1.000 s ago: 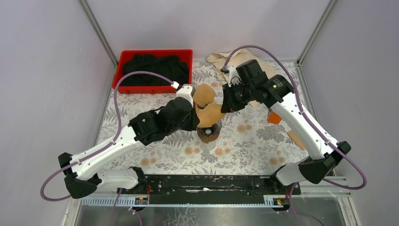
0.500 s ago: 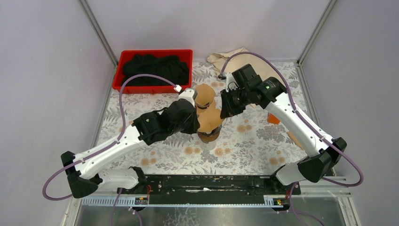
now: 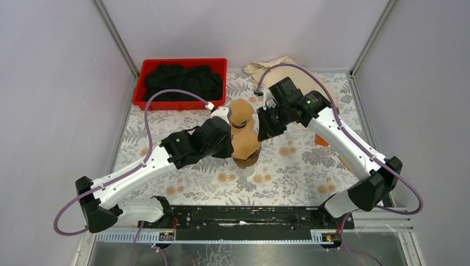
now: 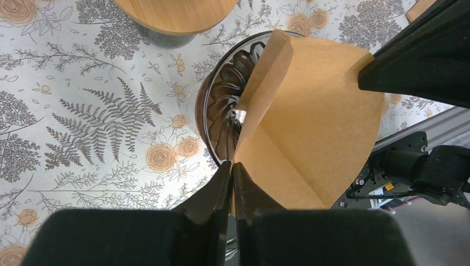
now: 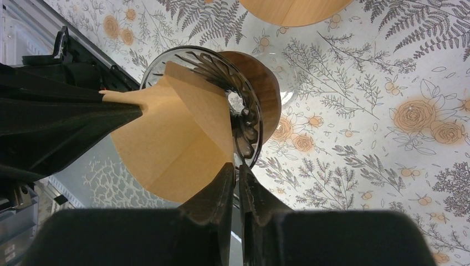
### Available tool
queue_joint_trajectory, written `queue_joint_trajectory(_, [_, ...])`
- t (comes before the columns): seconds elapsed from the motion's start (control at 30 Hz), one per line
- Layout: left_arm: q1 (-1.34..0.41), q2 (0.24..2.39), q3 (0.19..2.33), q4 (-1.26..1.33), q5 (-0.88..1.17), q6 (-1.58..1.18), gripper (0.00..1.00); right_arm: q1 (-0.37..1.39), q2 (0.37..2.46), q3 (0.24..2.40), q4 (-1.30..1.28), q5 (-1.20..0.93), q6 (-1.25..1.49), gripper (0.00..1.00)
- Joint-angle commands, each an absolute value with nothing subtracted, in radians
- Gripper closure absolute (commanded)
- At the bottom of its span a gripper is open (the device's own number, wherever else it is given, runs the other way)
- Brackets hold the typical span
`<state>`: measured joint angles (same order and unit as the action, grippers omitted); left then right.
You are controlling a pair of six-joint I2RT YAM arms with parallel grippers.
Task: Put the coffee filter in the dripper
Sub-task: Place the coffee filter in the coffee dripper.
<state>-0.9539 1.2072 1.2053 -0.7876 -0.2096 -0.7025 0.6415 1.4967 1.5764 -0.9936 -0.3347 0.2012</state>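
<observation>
A brown paper coffee filter [image 3: 245, 144] hangs opened out over the dripper [image 3: 247, 161], a ribbed glass cone on a wooden collar. Its lower part dips inside the rim. My left gripper [image 4: 233, 167] is shut on the filter's [image 4: 310, 127] near edge, just above the dripper's rim [image 4: 213, 119]. My right gripper [image 5: 236, 167] is pinched on the opposite edge of the filter [image 5: 172, 138], with the dripper [image 5: 246, 102] right behind its tips. In the top view, the left gripper [image 3: 231, 145] and the right gripper [image 3: 260, 133] flank the filter.
A round wooden disc [image 3: 241, 111] lies just beyond the dripper. A red bin [image 3: 145, 67] with black cloth stands at the back left. A beige cloth [image 3: 277, 67] lies at the back. A small orange object [image 3: 322, 138] sits to the right.
Both grippers have come lower. The filter has moved lower over the dripper. It now covers the dripper's mouth in the top view.
</observation>
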Motion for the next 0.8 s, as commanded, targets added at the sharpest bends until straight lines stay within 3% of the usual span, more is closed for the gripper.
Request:
queue_joint_trajectory(0.0, [-0.943, 1.220, 1.195, -0.782, -0.201, -0.709, 0.87, 0.653, 1.504, 1.581, -0.975, -0.345, 0.188, 0.85])
queue_joint_trajectory(0.4, [-0.936, 1.236, 1.206, -0.775, -0.190, -0.695, 0.77, 0.653, 1.492, 1.588, -0.988, -0.326, 0.181, 0.80])
queue_joint_trajectory(0.77, [-0.934, 1.178, 1.233, -0.776, -0.211, -0.698, 0.44, 0.653, 1.458, 1.614, -0.976, -0.307, 0.185, 0.71])
